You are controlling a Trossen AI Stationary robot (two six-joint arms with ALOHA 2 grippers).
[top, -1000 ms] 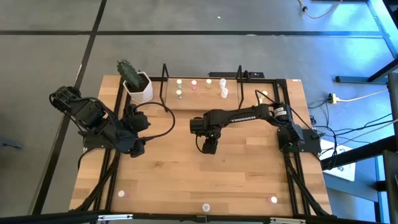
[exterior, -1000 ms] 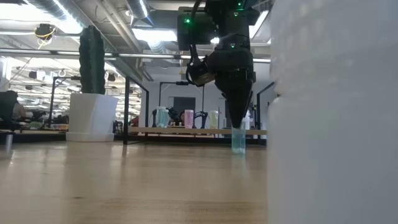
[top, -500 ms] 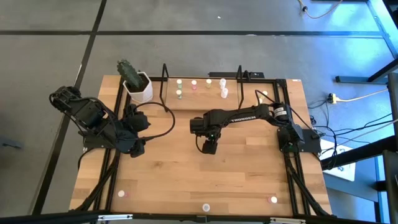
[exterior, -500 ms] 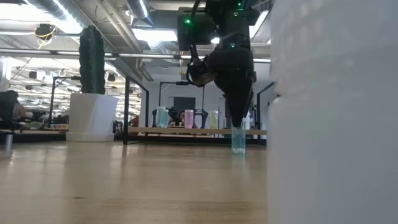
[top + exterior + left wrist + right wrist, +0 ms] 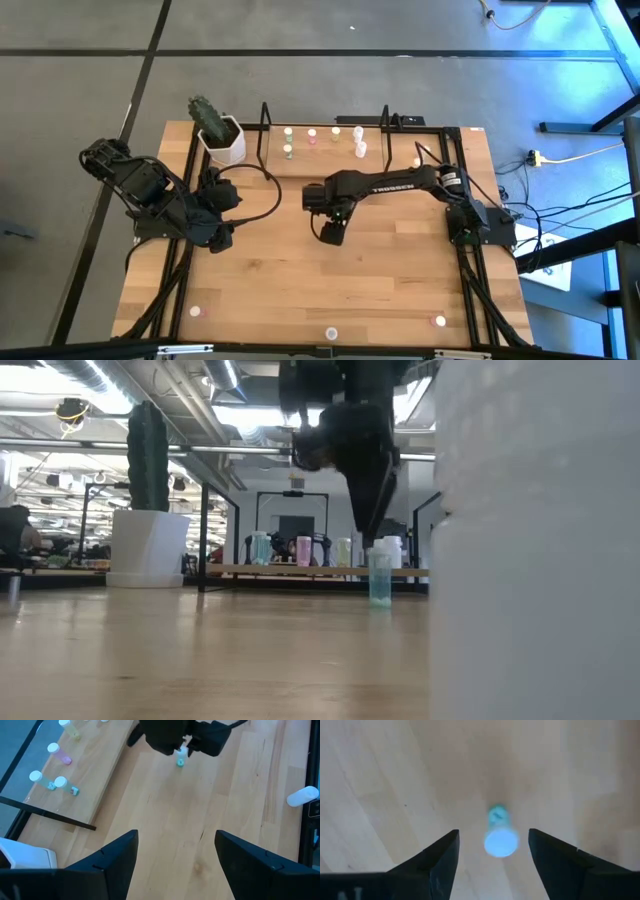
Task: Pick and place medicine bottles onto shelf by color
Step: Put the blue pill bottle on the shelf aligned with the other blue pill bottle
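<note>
A small bottle with a pale green body (image 5: 501, 840) stands upright on its base on the bare table, about mid-table (image 5: 380, 578). My right gripper (image 5: 492, 845) hangs open just above it, pointing down, one finger on either side and clear of it (image 5: 368, 535). In the high view the gripper (image 5: 333, 234) hides the bottle. The wire shelf (image 5: 272, 166) stands at the far edge with several bottles (image 5: 288, 150) on its wooden floor. My left gripper (image 5: 175, 837) waits open over the table's left part (image 5: 222, 240).
A white cactus pot (image 5: 222, 142) stands left of the shelf. Three bottles stand along the near edge (image 5: 195, 311), (image 5: 331, 333), (image 5: 438, 321); the middle one fills the low view's right side (image 5: 540, 540). A white bottle (image 5: 302, 796) lies near the right rail.
My right gripper has let go of the green bottle and risen straight up off it. The bottle stays upright on the table beneath the fingers.
</note>
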